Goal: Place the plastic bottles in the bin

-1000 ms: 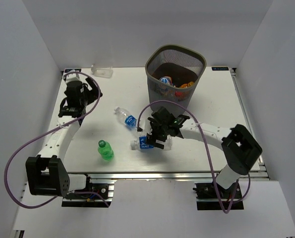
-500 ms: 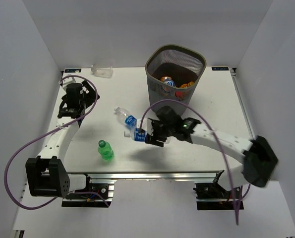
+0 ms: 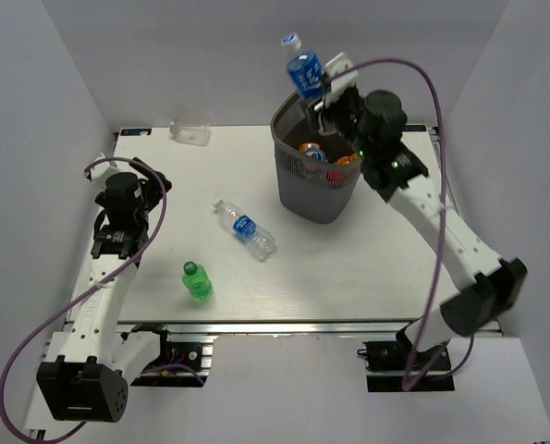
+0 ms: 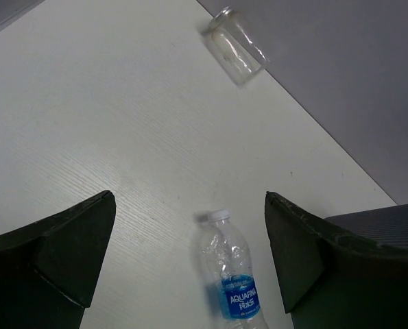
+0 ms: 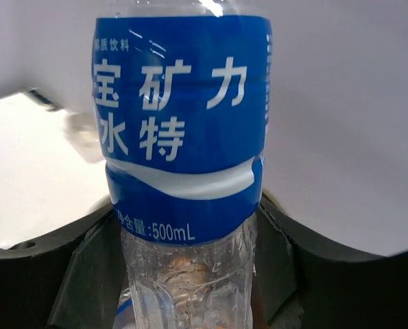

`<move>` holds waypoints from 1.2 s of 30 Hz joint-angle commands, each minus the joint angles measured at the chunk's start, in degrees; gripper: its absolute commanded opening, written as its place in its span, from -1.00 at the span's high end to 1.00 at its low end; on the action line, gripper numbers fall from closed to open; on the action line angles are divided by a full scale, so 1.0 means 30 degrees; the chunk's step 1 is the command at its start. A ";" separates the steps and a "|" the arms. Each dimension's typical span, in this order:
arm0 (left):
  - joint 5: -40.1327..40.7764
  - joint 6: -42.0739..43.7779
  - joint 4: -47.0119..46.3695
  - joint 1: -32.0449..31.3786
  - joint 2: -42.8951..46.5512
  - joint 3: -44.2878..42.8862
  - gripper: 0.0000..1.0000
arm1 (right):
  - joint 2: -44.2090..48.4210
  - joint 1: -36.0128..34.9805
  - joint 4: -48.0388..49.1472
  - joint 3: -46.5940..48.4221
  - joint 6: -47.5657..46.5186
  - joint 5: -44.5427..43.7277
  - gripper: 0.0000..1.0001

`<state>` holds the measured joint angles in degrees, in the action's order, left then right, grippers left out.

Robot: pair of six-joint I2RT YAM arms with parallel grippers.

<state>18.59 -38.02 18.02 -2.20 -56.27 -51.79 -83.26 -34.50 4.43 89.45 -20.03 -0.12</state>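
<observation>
1. The green bottle [image 3: 197,280] sits nearest, well left of the bin [image 3: 316,190]. It is probably light and apt to roll, so grip it across the belly.
2. The blue-label bottle [image 3: 245,229] lies left of the bin with nothing crowding it. Its thin walls likely dent and slip.
3. The left gripper [image 4: 190,199] hangs spread and empty, further left.
4. The right gripper [image 3: 323,91] pinches the held bottle [image 5: 183,116] above the bin's far-left rim.
5. The clear jar [image 3: 190,132] lies far left of the bin, and the back wall may crowd the fingers.
</observation>
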 commanded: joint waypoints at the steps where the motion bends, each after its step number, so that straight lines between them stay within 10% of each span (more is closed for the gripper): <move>1: 0.0220 -0.0451 0.0614 0.0058 0.0387 0.0242 -0.96 | -0.3149 0.1304 -0.2760 0.3284 0.2165 -0.1948 0.02; 7: -0.0131 -0.0745 0.0905 0.0000 0.0066 0.0184 -0.96 | -0.3887 0.1715 -0.3116 0.3553 0.2663 -0.3591 -0.79; 19: -0.2794 -0.0630 0.4038 -0.0234 -0.0814 -0.1163 -0.96 | 0.0151 0.3413 -0.1008 0.0597 0.3717 -0.1399 -0.79; 25: -0.7070 0.4373 0.8013 -0.1196 -0.0346 -0.2305 -0.96 | 0.2788 0.4757 -0.0713 -0.2098 0.3834 -0.0136 -0.79; 36: -0.4409 0.4470 1.0545 -0.6238 -0.1103 0.0007 -0.96 | 0.6747 0.6666 -0.0127 -0.6291 0.4773 0.0889 -0.79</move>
<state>3.99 -25.43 47.16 -18.44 -58.57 -53.15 -65.14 -14.98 0.97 70.89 -6.81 0.67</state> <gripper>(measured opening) 0.982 0.894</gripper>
